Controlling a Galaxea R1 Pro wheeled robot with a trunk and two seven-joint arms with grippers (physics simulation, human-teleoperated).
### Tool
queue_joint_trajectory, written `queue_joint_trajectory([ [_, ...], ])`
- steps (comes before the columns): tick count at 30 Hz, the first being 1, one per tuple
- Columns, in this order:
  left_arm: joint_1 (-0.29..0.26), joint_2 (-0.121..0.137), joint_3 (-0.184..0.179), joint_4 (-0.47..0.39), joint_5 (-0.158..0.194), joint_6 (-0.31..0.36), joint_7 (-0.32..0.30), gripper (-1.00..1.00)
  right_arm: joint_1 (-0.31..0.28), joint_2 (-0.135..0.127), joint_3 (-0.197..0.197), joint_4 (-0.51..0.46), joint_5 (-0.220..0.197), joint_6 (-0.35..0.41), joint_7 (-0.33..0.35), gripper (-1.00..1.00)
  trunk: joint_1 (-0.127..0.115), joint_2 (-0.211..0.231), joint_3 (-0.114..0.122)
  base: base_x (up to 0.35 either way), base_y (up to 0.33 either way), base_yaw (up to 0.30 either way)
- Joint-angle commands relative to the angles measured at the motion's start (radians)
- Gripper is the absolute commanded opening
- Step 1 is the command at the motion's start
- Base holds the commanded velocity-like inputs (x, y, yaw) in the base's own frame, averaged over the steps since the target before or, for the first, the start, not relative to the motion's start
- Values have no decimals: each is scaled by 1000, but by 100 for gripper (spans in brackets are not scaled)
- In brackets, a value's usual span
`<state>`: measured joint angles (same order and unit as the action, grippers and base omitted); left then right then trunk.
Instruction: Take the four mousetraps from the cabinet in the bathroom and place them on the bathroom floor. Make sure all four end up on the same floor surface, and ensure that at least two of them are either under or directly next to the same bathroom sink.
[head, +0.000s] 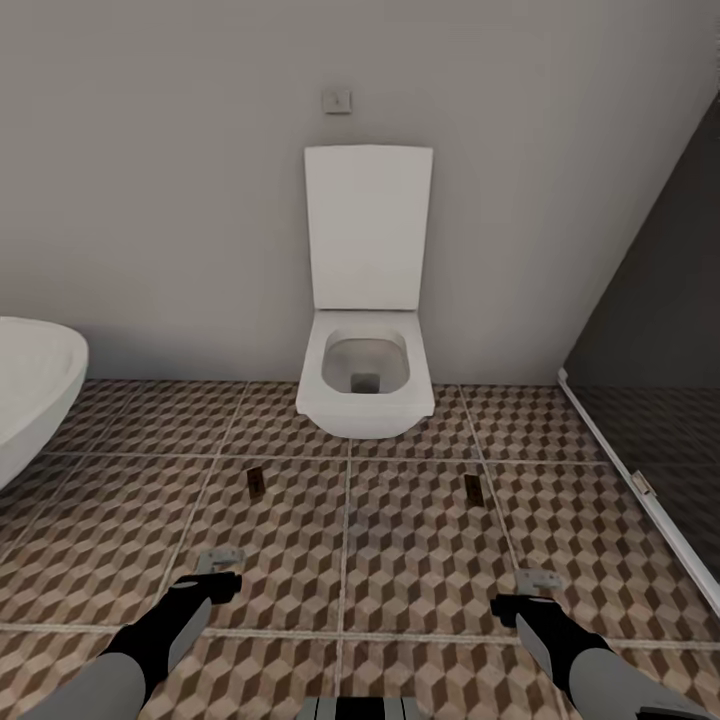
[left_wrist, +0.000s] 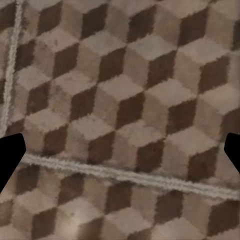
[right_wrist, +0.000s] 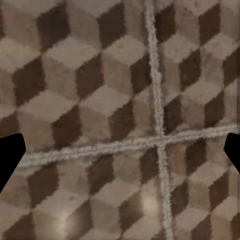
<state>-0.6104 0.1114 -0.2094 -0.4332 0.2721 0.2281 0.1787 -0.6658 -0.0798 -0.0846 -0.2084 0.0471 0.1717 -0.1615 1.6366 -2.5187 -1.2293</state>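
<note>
Two mousetraps lie flat on the bathroom floor (head: 420, 560) in front of the toilet: one mousetrap (head: 256, 482) to the left, another mousetrap (head: 474, 489) to the right. Both are small dark-brown slabs, and each lies a little ahead of one gripper. My left gripper (head: 218, 570) hovers low over the tiles, open and empty; its wrist view has my left gripper (left_wrist: 120, 155) above bare patterned tile. My right gripper (head: 530, 592) is likewise open and empty, with my right gripper (right_wrist: 120, 155) over a grout crossing. The sink (head: 30, 390) shows at the left edge. The cabinet is out of view.
A white wall-hung toilet (head: 366, 385) with its lid up stands against the grey wall straight ahead. A dark glass shower screen (head: 650, 400) with a pale bottom rail runs along the right. A small wall plate (head: 337, 100) sits above the toilet.
</note>
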Motion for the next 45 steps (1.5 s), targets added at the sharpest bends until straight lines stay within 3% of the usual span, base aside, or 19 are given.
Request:
queue_joint_trajectory([
  [1, 0, 1, -8, 1, 12, 5, 8, 100, 0, 0, -7, 0, 4, 5, -1, 100, -1, 0, 3, 0, 0, 0],
  [12, 0, 10, -11, 111, 16, 2, 7, 100, 3, -19, -8, 103, 3, -15, -2, 100, -6, 3, 46, 0, 0, 0],
  [19, 0, 14, -11, 254, 16, -3, 5, 100, 5, -46, -9, 205, 1, -84, -3, 100, -9, 4, 73, 0, 0, 0],
  [27, 0, 16, -11, 369, 42, -13, -26, 100, 4, -71, -9, 236, -1, -125, -9, 100, -12, 6, 104, 0, 0, 0],
  [35, 2, 30, -11, 408, 93, -73, -60, 100, 10, -83, -10, 241, -1, -141, -25, 100, -16, 8, 135, 0, 0, 0],
  [45, 5, 36, -11, 427, 107, -95, -75, 100, 17, -87, -10, 242, -1, -149, -28, 100, -20, 10, 173, 0, 0, 0],
])
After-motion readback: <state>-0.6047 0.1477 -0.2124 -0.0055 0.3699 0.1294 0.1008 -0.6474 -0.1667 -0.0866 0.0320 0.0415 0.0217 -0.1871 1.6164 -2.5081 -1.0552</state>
